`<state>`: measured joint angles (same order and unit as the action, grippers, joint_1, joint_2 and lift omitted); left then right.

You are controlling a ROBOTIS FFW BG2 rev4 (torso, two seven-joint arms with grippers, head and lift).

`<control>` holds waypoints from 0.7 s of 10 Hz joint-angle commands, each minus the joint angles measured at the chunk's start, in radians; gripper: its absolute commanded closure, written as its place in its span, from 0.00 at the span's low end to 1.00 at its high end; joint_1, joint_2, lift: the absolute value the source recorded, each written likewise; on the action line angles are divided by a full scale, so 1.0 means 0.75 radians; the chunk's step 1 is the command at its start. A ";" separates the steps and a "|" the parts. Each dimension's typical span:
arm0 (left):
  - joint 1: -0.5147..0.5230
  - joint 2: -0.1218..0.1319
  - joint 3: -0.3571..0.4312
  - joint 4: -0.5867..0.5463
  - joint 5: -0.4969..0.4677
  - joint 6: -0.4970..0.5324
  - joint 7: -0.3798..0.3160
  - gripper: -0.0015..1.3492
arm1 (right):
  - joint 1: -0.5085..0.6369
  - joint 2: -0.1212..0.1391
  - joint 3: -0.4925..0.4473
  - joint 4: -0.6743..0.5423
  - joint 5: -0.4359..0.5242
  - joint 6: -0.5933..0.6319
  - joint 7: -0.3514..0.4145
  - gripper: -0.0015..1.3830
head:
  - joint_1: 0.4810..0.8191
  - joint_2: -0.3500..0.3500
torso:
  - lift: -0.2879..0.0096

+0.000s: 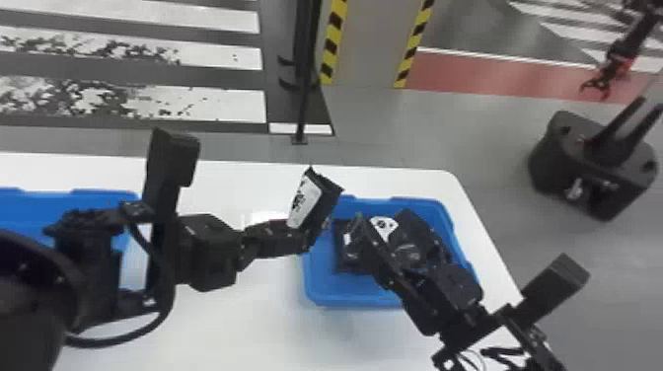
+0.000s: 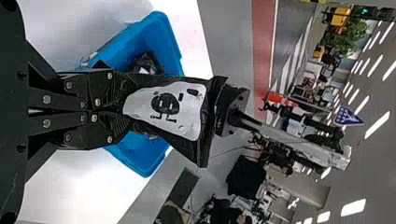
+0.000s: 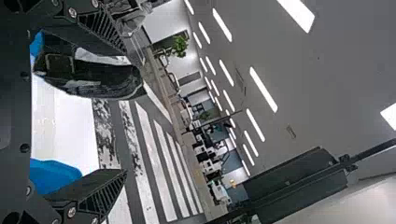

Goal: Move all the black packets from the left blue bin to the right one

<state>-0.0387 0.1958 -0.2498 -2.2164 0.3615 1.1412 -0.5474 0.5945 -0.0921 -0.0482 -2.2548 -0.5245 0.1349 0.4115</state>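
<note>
Blue left bin (image 1: 101, 198) sits partly behind my left arm (image 1: 204, 254). My left gripper (image 1: 315, 233) is closed on one black packet (image 1: 323, 201), tilted beside the right bin (image 1: 345, 296). Other packets (image 1: 347, 240) lie inside that bin. Over them, my right gripper (image 1: 385, 231) is spread wide, gripping nothing.

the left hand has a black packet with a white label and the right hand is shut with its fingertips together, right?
No, the right hand is open, its fingertips wide apart, as the right wrist view shows. The left hand does have a black packet with a white label.
</note>
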 commanded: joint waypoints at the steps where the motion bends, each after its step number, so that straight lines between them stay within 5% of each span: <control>1: -0.020 0.001 -0.034 0.025 0.021 0.000 0.000 0.89 | -0.043 -0.012 0.056 0.010 -0.013 0.000 0.004 0.10 | 0.63 0.16 | 0.46; 4: -0.043 0.001 -0.095 0.044 0.066 -0.010 -0.002 0.89 | -0.135 -0.033 0.141 0.089 -0.029 0.000 0.008 0.15 | 0.63 0.19 | 0.46; 7: -0.047 -0.001 -0.100 0.051 0.082 -0.016 -0.004 0.89 | -0.158 -0.041 0.155 0.109 -0.037 0.000 0.010 0.94 | 0.63 0.19 | 0.46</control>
<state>-0.0749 0.1949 -0.3260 -2.1784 0.4203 1.1303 -0.5505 0.4767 -0.1224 0.0675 -2.1724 -0.5563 0.1367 0.4195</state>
